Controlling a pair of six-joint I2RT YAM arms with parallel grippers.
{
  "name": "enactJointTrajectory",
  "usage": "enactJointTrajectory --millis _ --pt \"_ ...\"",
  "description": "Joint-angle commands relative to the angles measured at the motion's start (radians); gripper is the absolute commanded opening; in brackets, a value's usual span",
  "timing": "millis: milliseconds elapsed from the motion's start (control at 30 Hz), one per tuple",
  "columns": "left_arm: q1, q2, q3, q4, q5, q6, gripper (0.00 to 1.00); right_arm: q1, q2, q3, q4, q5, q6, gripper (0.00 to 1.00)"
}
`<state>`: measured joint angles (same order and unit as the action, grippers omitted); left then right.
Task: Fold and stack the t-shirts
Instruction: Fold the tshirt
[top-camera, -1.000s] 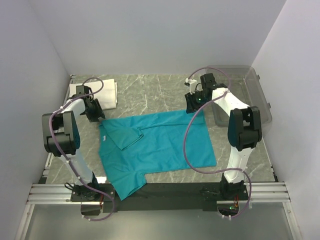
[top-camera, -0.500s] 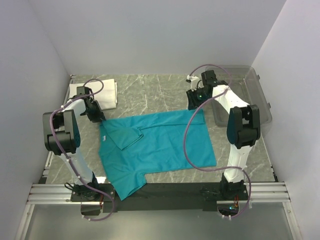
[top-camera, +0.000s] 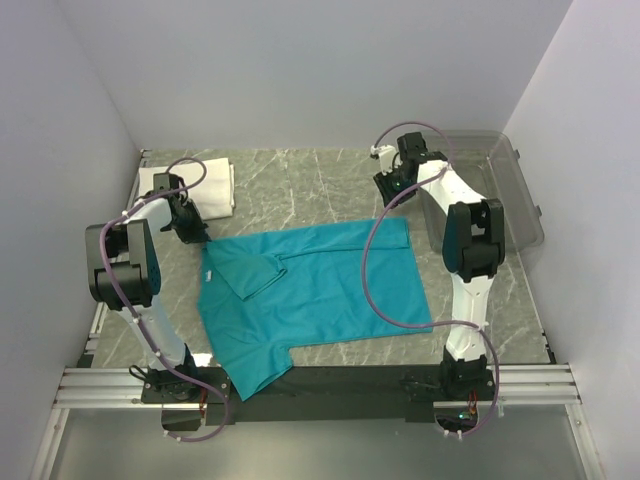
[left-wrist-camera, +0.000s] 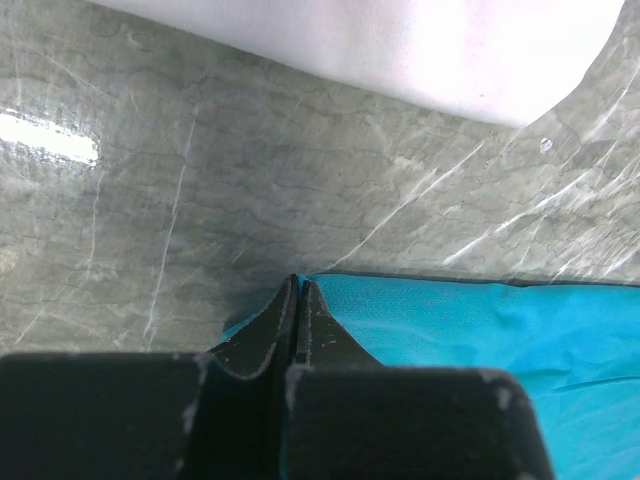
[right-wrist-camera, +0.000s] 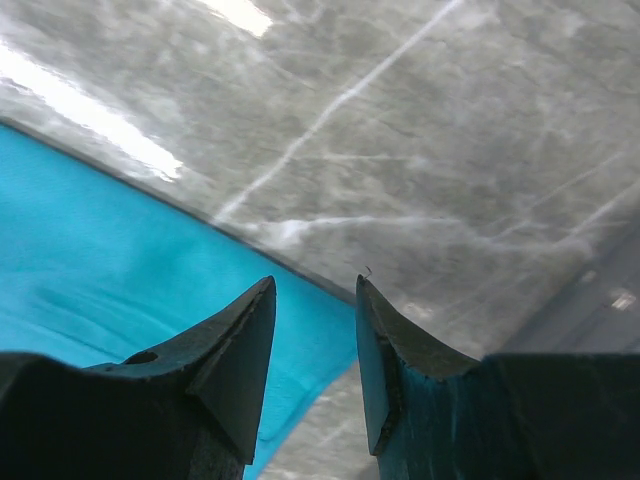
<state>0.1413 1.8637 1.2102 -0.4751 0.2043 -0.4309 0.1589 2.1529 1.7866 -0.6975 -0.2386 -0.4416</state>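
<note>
White tee folded, teal tee barely begun.

The plain white folded fabric tee (top-camera: 215, 186) lies at the grey marble table's (top-camera: 300, 180) far-left corner. The teal short-sleeved tee (top-camera: 320, 295) lies spread mid-table with one sleeve turned in, so most folding and the stacking are left. Left fingers (left-wrist-camera: 298, 300) are pinched shut on its edge. Right fingers (right-wrist-camera: 255, 315) stand half open, empty, over its far-right corner. The clear plastic bin (top-camera: 522, 190) shows nothing inside.

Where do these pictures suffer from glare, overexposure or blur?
Left wrist view: the white folded piece is blown out, and a glare patch sits on the table. Right wrist view: glare streaks cross the table, its veins soft; the teal t-shirt is well exposed. Top external view: even light, sharp.
</note>
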Motion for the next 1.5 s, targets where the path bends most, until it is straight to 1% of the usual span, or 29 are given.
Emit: enactJointTrajectory --millis 0,267,400,533,667,700,800,833,900,933,967,1100,1200,1233,1333,1467 --pt "0.001 0.005 0.031 0.018 0.0 -0.015 0.01 -0.004 0.018 0.056 -0.046 0.074 -0.078 0.46" --pt "0.007 0.015 0.052 0.009 -0.002 -0.011 0.01 -0.002 0.015 0.031 -0.138 0.065 -0.245 0.48" --pt "0.007 0.018 0.051 0.013 0.004 -0.012 0.01 0.002 0.048 0.046 -0.171 0.091 -0.272 0.48" --pt "0.007 0.015 0.051 0.018 0.004 -0.012 0.01 0.005 0.09 0.06 -0.155 0.124 -0.276 0.49" --pt "0.007 0.015 0.051 0.015 0.001 -0.014 0.01 0.017 0.113 0.074 -0.181 0.14 -0.293 0.49" --pt "0.007 0.014 0.049 0.016 0.0 -0.014 0.01 0.021 0.114 0.068 -0.175 0.151 -0.296 0.47" --pt "0.007 0.011 0.045 0.024 -0.012 -0.025 0.01 0.022 0.119 0.072 -0.165 0.16 -0.299 0.32" --pt "0.009 0.006 0.043 0.026 -0.022 -0.031 0.01 0.022 0.12 0.079 -0.168 0.157 -0.301 0.24" --pt "0.014 -0.003 0.04 0.032 -0.048 -0.04 0.01 0.022 0.117 0.094 -0.162 0.147 -0.301 0.17" --pt "0.017 -0.006 0.041 0.033 -0.055 -0.049 0.01 0.022 0.114 0.1 -0.151 0.144 -0.299 0.07" --pt "0.02 -0.012 0.045 0.036 -0.072 -0.054 0.01 0.024 0.113 0.112 -0.145 0.142 -0.295 0.01" --pt "0.038 -0.017 0.058 0.055 -0.097 -0.075 0.01 0.022 0.137 0.19 -0.12 0.14 -0.267 0.0" --pt "0.04 -0.003 0.089 0.07 -0.097 -0.085 0.01 0.022 0.182 0.293 -0.108 0.154 -0.226 0.0" --pt "0.041 0.003 0.113 0.073 -0.097 -0.086 0.01 0.022 0.205 0.344 -0.102 0.154 -0.218 0.0" --pt "0.04 0.044 0.175 0.07 -0.083 -0.089 0.01 0.027 0.246 0.422 -0.079 0.163 -0.178 0.0" --pt "0.041 0.104 0.238 0.073 -0.077 -0.091 0.01 0.042 0.268 0.448 -0.04 0.185 -0.149 0.0"
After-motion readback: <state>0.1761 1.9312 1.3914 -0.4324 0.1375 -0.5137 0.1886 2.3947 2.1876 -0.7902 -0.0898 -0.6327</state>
